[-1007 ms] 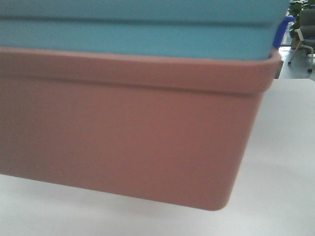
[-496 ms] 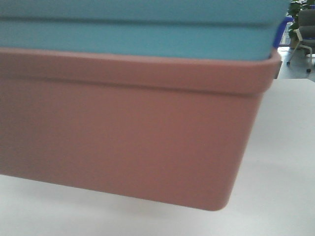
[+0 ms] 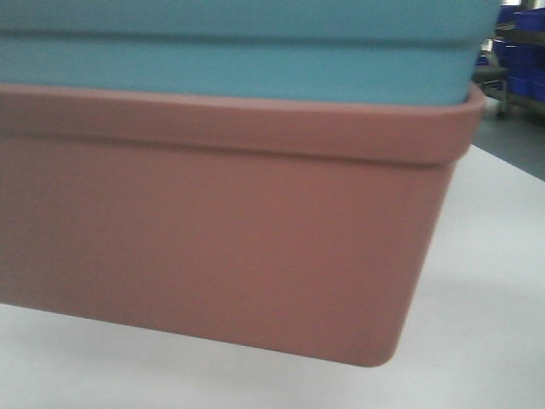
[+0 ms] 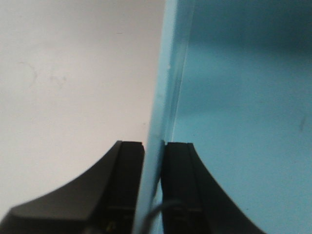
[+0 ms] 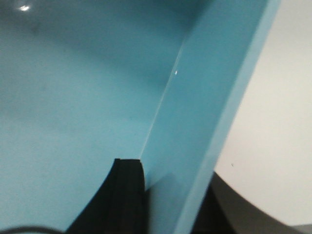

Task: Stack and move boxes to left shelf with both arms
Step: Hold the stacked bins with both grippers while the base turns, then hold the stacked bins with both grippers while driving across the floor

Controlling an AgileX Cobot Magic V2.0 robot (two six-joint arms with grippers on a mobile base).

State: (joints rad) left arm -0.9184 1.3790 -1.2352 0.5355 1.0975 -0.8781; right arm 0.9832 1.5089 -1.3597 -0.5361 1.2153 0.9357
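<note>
Behind the stack the background has swung: the office chair and plant at the upper right a second ago have given way to dark blue crates (image 3: 524,53) on a rack, and a strip of grey floor (image 3: 521,145) now shows past the table's edge. Both bins fill the front view just as before.

Nearest the camera is the salmon-pink bin (image 3: 221,247), rectangular plastic with a thick rolled rim and a rounded lower corner. Nested in it, standing proud of its rim, is the sky-blue bin (image 3: 238,64), of the same plain plastic. The pink base seems to hang just above the white table (image 3: 490,332), with a soft shadow beneath it. To the right the tabletop runs bare to its far edge.

In the wrist views the sky-blue bin's inside shows as smooth floor and wall.

The left gripper (image 4: 153,161) is pinched narrow on that bin's side wall, one black finger (image 4: 127,165) outside and one within. The right gripper (image 5: 170,183) holds the opposite wall the same way, with its inner finger (image 5: 127,187) pressed to the wall and the outer one half hidden by the rim.
</note>
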